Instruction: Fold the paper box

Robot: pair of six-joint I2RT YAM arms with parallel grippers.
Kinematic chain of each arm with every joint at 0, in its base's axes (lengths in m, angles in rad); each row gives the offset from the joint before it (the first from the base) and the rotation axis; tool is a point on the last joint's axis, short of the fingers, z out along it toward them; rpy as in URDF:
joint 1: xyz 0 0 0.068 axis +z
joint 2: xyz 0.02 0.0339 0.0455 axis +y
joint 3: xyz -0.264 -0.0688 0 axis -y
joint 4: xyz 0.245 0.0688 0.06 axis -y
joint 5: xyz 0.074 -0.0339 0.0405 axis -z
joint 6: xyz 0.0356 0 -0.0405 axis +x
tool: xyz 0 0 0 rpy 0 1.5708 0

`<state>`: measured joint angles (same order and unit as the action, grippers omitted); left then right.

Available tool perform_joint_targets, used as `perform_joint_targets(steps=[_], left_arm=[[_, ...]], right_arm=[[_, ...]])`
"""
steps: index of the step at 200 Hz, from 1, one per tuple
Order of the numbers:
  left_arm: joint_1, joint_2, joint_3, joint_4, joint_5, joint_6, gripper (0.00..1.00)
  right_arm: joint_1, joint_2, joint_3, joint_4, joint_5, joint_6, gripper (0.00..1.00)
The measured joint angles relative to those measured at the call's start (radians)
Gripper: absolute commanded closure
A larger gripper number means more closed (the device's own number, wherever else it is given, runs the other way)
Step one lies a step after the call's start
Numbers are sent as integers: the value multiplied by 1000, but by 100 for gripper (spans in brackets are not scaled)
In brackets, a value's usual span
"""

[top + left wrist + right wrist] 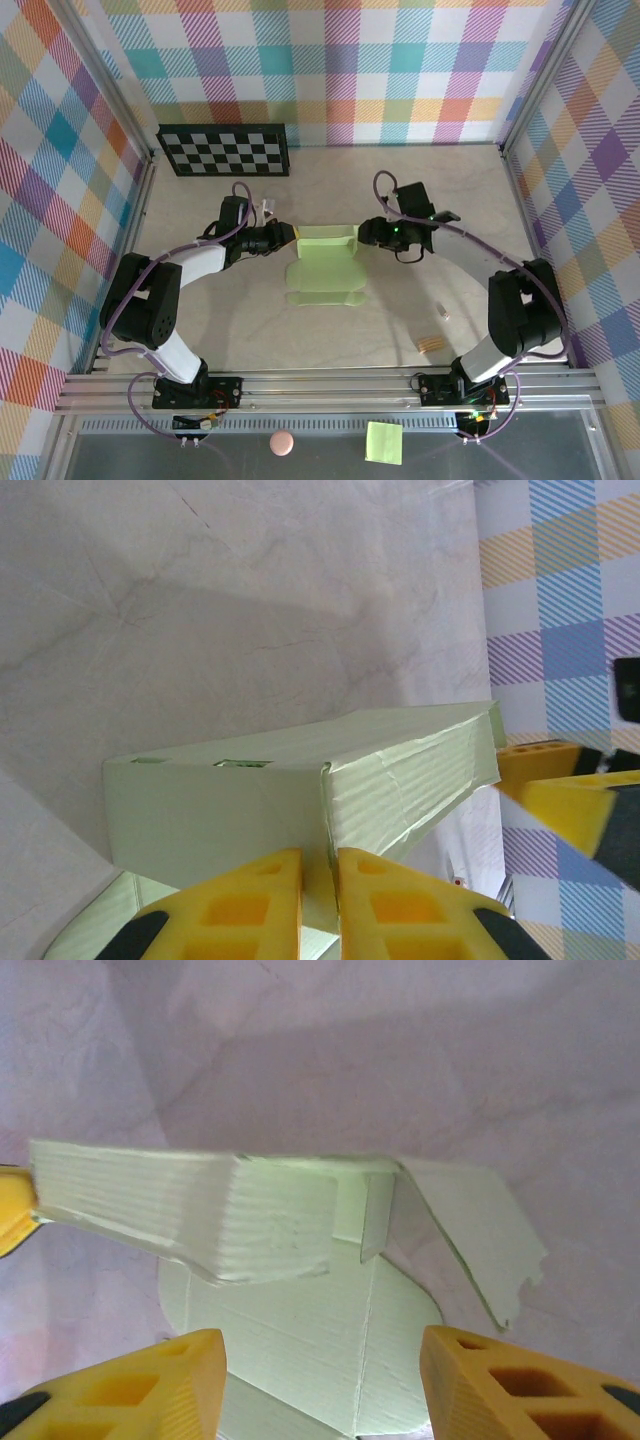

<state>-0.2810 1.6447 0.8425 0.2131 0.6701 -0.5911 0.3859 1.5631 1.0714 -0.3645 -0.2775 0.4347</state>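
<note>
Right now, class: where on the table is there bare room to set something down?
Free: far strip right of the checkerboard; near table between the paper box and the rail. Crowded: centre, where left gripper and right gripper flank it.

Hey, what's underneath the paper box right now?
The paper box lies on the pale table, its flat flaps against the surface. Nothing pokes out at its edges; the patch beneath the card is covered.

Seen from above, the light is bright and even. The pale marbled surface [340, 190] is sharp, with faint soft shadows under the arms. At the left wrist a broad grey shadow crosses it beyond the pale lime-green card paper box [250, 810], and the near yellow jaws blur. The right wrist view has a pink-violet cast and is slightly soft.
</note>
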Motion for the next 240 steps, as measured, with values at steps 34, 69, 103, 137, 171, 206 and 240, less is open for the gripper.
perform_joint_targets(steps=[34, 69, 103, 137, 171, 206, 240], left_arm=[[0, 0, 0, 0, 0, 0, 84], [0, 0, 0, 0, 0, 0, 84], [0, 0, 0, 0, -1, 0, 84], [0, 5, 5, 0, 2, 0, 84], [-2, 19, 18, 4, 2, 0, 84], [-3, 22, 19, 8, 2, -1, 84], [-6, 24, 19, 11, 2, -4, 83]], right_arm=[[0, -2, 113, -110, 123, -93, 45], [0, 65, 176, -165, 198, -155, 51], [0, 146, 181, -199, 196, -178, 63], [2, 155, 181, -213, 183, -182, 86], [34, 138, 180, -243, 193, -157, 97], [64, 88, 168, -287, 201, -80, 98], [94, 47, 153, -312, 214, 3, 100]])
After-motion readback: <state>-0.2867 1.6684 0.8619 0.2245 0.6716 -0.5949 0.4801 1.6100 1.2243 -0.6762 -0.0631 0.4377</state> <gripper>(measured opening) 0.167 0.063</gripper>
